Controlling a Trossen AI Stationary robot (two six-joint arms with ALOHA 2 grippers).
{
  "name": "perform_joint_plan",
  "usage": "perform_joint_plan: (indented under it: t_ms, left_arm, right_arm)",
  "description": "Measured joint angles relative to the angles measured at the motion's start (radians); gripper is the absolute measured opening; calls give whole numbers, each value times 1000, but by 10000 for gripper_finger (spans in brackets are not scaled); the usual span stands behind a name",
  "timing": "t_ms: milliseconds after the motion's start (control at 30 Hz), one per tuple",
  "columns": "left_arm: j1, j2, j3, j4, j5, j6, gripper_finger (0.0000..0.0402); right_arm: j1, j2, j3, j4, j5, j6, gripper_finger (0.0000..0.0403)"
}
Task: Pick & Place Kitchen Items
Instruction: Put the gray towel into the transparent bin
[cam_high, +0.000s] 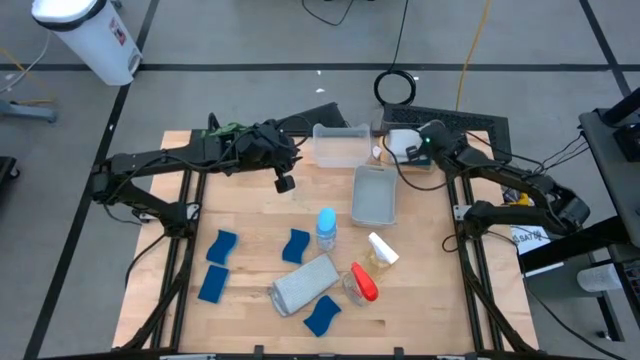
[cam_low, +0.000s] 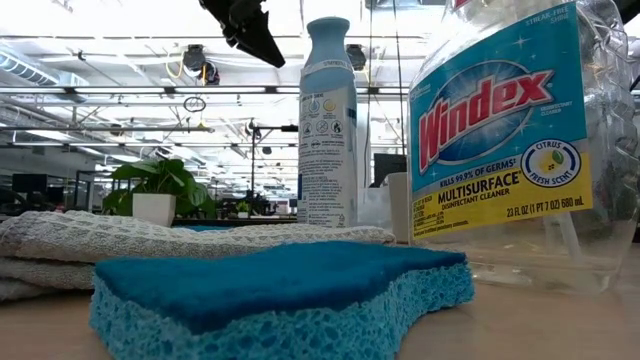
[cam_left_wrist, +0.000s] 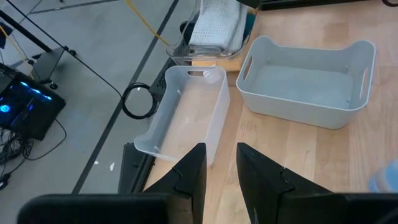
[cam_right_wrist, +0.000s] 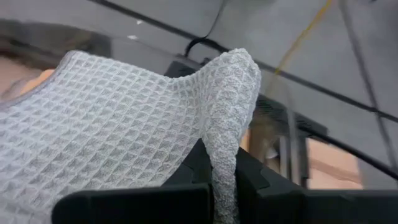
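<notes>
While the right end effector (cam_right_wrist: 224, 186) pinches a fold of white waffle cloth (cam_right_wrist: 124, 137) at the desk's (cam_high: 250, 215) far right corner, that cloth drapes from its fingers, long axis unclear. The clear bin and the grey bin lie just beside it toward the desk's middle. The left end effector (cam_left_wrist: 221, 174), fingers slightly apart and empty, hovers near them.

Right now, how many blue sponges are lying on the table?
4: two at the left side, one above the other; one mid-table beside the blue-topped bottle; one at the front edge. More may be hidden.
</notes>
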Motion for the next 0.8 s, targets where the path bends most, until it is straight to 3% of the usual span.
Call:
perform_joint_plan:
  t_ms: [133, 367, 500, 800]
  left_arm:
    - [0, 0, 0, 0, 0, 0, 93]
    - [0, 0, 0, 0, 0, 0, 93]
    - [0, 0, 0, 0, 0, 0, 93]
    - [0, 0, 0, 0, 0, 0, 93]
  right_arm:
    - [-10, 7, 0, 23, -111, 0, 6]
    - [-6, 60, 0, 116, -121, -13, 6]
    - [7, 72, 0, 169, -196, -7, 5]
    - [-17, 120, 0, 92, -112, 6, 7]
